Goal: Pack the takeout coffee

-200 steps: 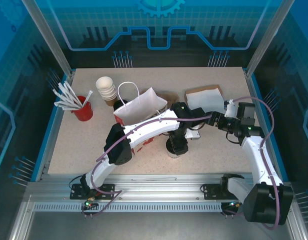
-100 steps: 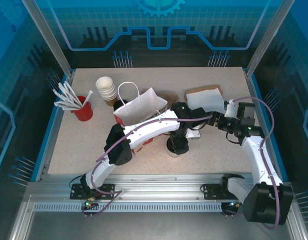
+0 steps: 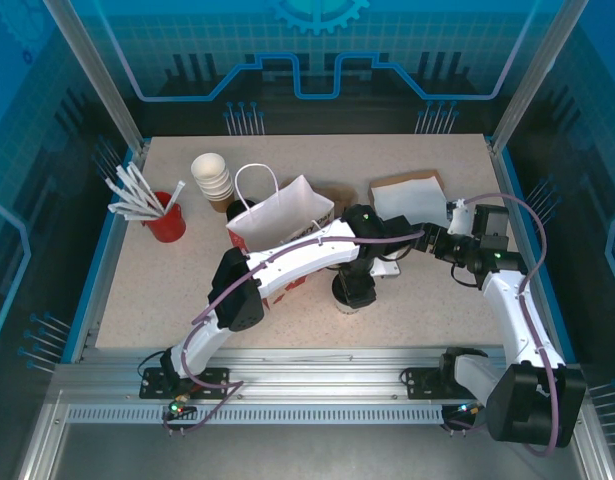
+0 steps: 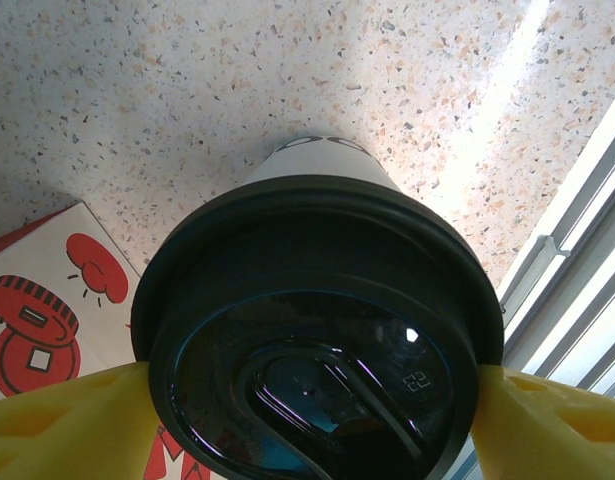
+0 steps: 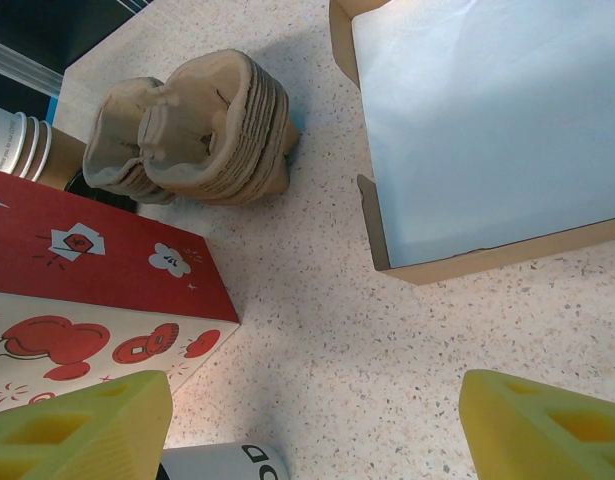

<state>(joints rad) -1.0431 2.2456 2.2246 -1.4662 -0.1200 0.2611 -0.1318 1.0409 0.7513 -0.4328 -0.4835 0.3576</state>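
The takeout coffee (image 4: 317, 330) is a pale paper cup with a round black lid, seen from directly above in the left wrist view. My left gripper (image 4: 312, 420) is shut on it, one yellow finger (image 4: 67, 425) pressed against each side of the lid. From above, the left gripper (image 3: 355, 285) and the cup (image 3: 343, 303) sit at the table's middle, just right of the red-and-white paper bag (image 3: 282, 215). My right gripper (image 5: 317, 430) stands wide open with nothing in it, above bare table. The cup's pale side (image 5: 222, 465) shows at the bottom edge, beside the bag (image 5: 77, 290).
A stack of brown cardboard carrier trays (image 5: 197, 130) stands behind the bag. An open box with white paper (image 5: 487, 120) is at the back right. Lidless white cups (image 3: 213, 178) and a red cup of straws (image 3: 165, 215) stand at the back left.
The left gripper and the cup have stayed in place. The right arm has held still.
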